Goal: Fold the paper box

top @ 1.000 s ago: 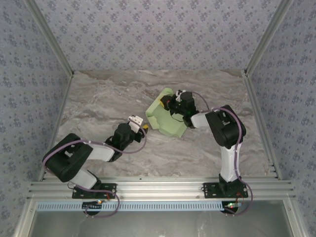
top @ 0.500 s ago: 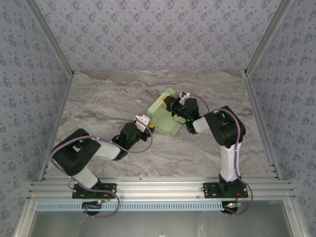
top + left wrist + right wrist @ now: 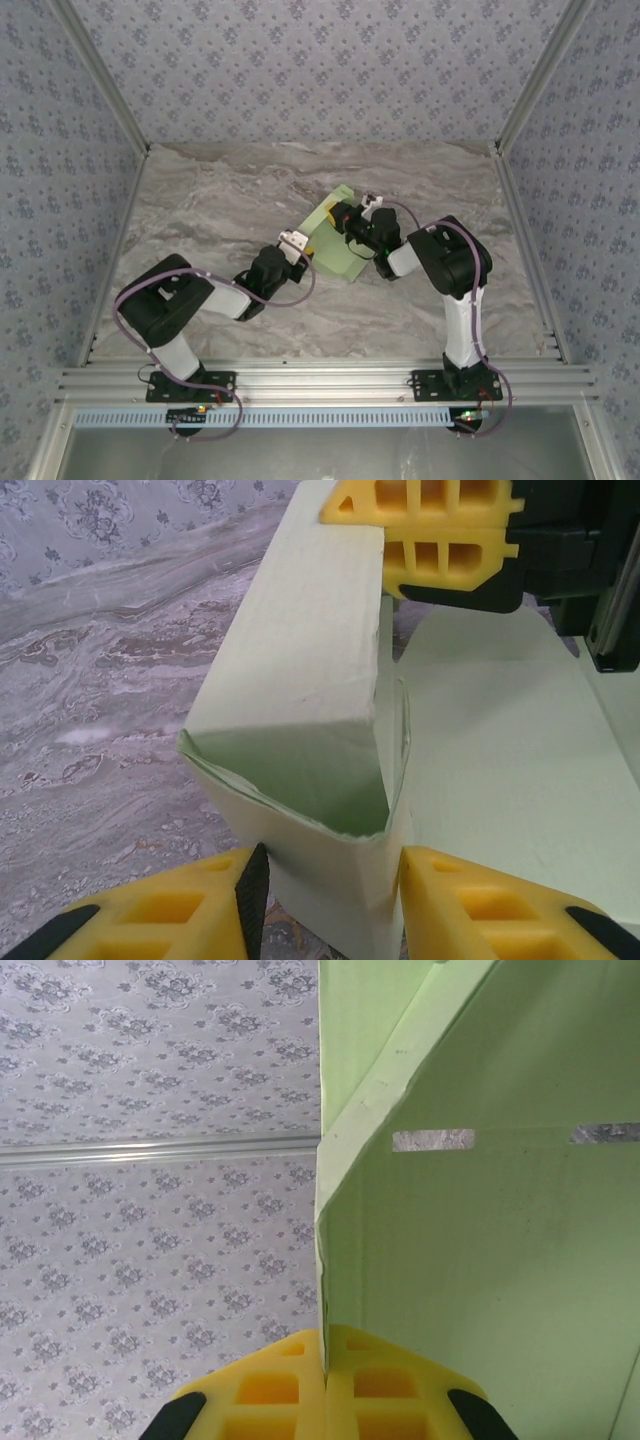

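The paper box is a pale green card piece, partly folded, at the middle of the marble table. My right gripper is shut on its far edge; the thin card runs between those yellow fingers with a green panel rising beside them. My left gripper is at the box's near-left end. In the left wrist view its fingers press from both sides on a folded-up double wall. The right gripper's yellow fingers pinch the far end of that wall.
Marble tabletop lies around the box, with patterned walls on three sides and an aluminium rail along the near edge. Both arms bend in toward the centre, their wrists close together over the box.
My left arm has reached forward and right up to the box, and its jaws have narrowed onto the folded wall. The right gripper has shifted slightly toward the near edge, tilting the card more upright.
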`<state>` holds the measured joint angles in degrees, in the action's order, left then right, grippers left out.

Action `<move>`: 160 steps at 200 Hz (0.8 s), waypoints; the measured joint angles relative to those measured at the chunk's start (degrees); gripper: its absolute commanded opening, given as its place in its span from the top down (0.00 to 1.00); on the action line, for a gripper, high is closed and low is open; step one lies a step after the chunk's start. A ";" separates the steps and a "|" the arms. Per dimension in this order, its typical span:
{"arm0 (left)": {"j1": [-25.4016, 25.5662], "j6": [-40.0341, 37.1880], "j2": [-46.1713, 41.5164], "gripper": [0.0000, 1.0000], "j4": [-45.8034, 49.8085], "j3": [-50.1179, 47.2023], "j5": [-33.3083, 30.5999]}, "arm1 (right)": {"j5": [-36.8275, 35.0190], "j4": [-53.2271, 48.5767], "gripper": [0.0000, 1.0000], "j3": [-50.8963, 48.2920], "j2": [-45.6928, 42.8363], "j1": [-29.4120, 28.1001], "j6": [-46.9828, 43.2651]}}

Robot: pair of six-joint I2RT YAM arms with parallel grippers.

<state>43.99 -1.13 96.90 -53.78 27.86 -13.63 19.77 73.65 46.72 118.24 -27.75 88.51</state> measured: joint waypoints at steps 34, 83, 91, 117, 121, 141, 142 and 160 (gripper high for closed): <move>1.46 -0.39 2.03 0.68 0.44 1.90 -3.54 | -4.42 3.39 1.00 -3.06 -0.09 -0.59 0.04; 2.73 -0.59 4.07 0.67 -0.44 3.26 -8.68 | -12.72 5.86 1.00 -6.91 -1.68 -3.19 0.72; 2.89 -0.61 4.35 0.66 -0.44 3.50 -9.46 | -14.23 5.64 1.00 -7.69 -2.45 -3.78 0.79; 3.06 -0.81 5.25 0.64 -0.42 4.39 -12.07 | -17.94 3.30 1.00 -9.84 -5.51 -5.70 0.90; 3.06 -0.79 5.44 0.64 -0.39 4.55 -12.46 | -18.38 2.80 1.00 -9.97 -5.90 -5.95 0.90; 3.08 -0.79 6.38 0.65 -0.42 5.29 -14.40 | -20.02 0.35 1.00 -10.45 -7.67 -6.93 0.90; 3.08 -0.79 6.43 0.65 -0.42 5.31 -14.51 | -20.04 0.26 1.00 -10.47 -7.74 -6.95 0.90; 3.08 -0.79 7.17 0.65 -0.48 5.68 -16.39 | -21.11 -2.19 1.00 -10.71 -9.18 -7.91 0.87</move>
<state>47.07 -1.91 104.07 -54.26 33.54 -30.02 -1.34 71.46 36.01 109.06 -35.66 89.38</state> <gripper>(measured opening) 0.351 0.048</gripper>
